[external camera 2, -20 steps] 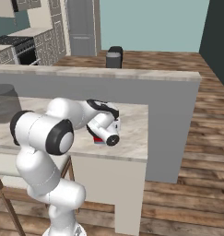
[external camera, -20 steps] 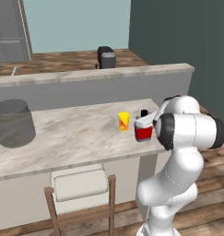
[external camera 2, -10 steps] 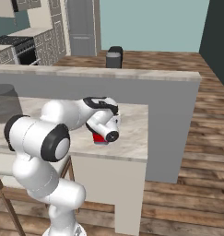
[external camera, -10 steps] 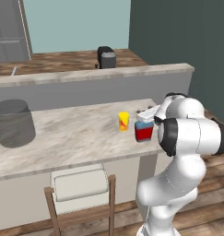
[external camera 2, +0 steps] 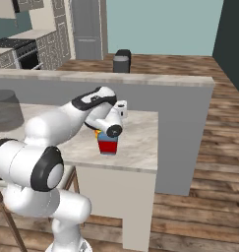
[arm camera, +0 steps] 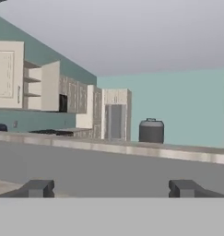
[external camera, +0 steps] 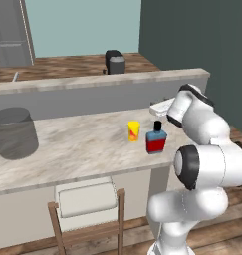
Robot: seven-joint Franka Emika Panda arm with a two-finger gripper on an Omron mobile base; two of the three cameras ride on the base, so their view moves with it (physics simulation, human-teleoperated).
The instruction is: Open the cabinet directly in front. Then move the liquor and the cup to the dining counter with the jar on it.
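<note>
Jar [external camera: 14,133] stands at the counter's [external camera: 67,154] left end; cup [external camera: 134,131] and bottle [external camera: 156,139] sit side by side near its right front corner, both placed. Gripper [arm camera: 111,189] is spread wide, holding nothing, pointing over the back ledge. For a clean finish, I'd lift straight up and away, wrist clear of the bottle's cap.

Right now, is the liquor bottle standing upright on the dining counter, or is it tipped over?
Upright. The liquor stands on its base on the dining counter, black cap on top, beside the cup.

base views: behind arm, share dining counter [external camera: 82,149] | hand view: level, seemingly kitchenward
</note>
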